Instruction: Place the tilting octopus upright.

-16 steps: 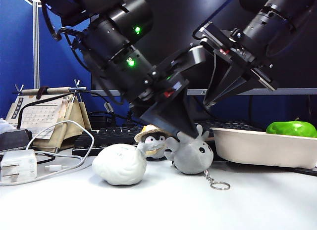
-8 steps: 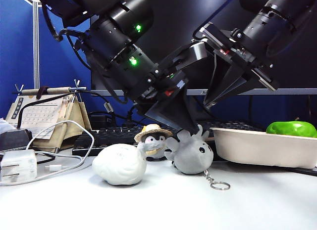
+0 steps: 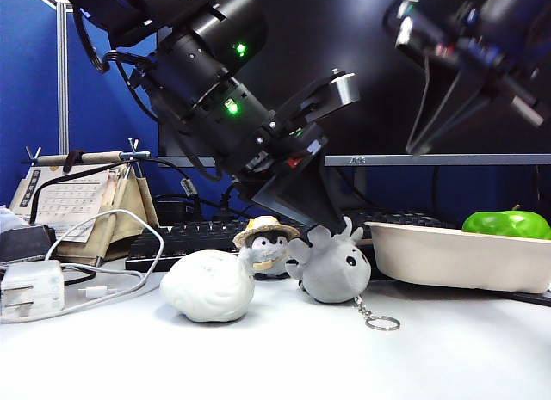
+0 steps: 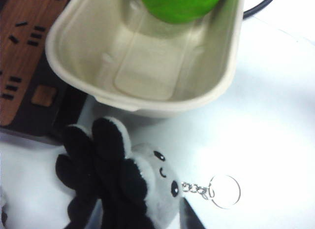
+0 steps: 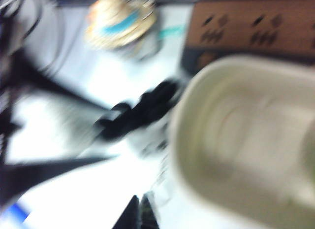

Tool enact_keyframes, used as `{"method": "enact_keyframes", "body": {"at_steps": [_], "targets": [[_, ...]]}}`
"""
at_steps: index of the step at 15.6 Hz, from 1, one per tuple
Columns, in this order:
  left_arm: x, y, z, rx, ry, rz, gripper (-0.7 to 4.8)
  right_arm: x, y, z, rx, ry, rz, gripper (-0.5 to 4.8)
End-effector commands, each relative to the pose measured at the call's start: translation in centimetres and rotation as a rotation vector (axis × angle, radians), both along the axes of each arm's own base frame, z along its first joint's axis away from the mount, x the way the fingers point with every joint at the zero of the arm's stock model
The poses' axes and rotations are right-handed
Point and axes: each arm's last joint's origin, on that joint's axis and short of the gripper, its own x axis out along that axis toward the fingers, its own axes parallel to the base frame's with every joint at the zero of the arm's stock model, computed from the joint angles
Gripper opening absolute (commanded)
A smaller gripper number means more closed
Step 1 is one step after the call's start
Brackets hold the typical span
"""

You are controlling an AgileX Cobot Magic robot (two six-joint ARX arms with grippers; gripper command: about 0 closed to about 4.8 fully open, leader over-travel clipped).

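Sitting on the white tabletop (image 3: pixel 284 357), the small grey plush octopus (image 3: pixel 334 267) has its rounded body resting on the surface, black eyes facing outward and stubby tentacles sticking up, just beside the low end of the beige moulded-pulp tray (image 3: pixel 456 258). Its metal keyring chain (image 3: pixel 375 316) trails onto the table on the side away from the white brain-shaped lump (image 3: pixel 208 285). Between that lump and the octopus, slightly behind both, stands the little penguin plush in a straw hat (image 3: pixel 265 243).

Above the octopus, the left gripper (image 3: pixel 320 221) comes down at a slant, its dark fingers meeting the tentacles on the octopus's top; the left wrist view shows one dark fingertip (image 4: pixel 191 218) right beside the grey body (image 4: pixel 152 182), but whether the fingers pinch the toy or merely bracket it cannot be told. Well above the tray, the right gripper (image 3: pixel 417 146) hangs motion-blurred and apart from everything, its thin fingers pressed together and holding nothing; the right wrist view is smeared but shows the paired fingertips (image 5: pixel 139 214) touching.

Inside the tray lies a glossy green pepper-like fruit (image 3: pixel 506 223). Behind the octopus runs a black keyboard (image 3: pixel 185 236)
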Motion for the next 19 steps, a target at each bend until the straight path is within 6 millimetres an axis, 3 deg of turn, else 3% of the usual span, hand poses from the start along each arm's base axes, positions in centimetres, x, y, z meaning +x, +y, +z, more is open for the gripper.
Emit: {"method": "enact_keyframes", "body": {"at_steps": [1,6,10,13,16,19], "targets": [[0.1,-0.2,0.2,-0.021,-0.018,-0.006,2.09,-0.7,0.0,0.1,0.039,0.057,0.059,0.00],[0.2,-0.2,0.1,-0.023,-0.020,-0.007,2.08,-1.0,-0.1,-0.1,0.022,0.076,0.079,0.00],[0.5,-0.6,-2.0,0.016,0.030,-0.010,2.09,-1.0,-0.1,-0.1,0.022,0.075,0.080,0.00],[0.6,-0.7,-2.5,0.023,0.039,-0.010,2.09,-1.0,-0.1,-0.1,0.023,0.072,0.080,0.00],[0.6,-0.7,-2.5,0.016,0.030,-0.010,0.12,-1.0,0.0,-0.1,0.023,0.064,0.083,0.00],[0.6,-0.7,-2.5,0.010,0.047,0.007,-0.06,-0.9,0.0,-0.1,0.024,0.060,0.084,0.00]]}}
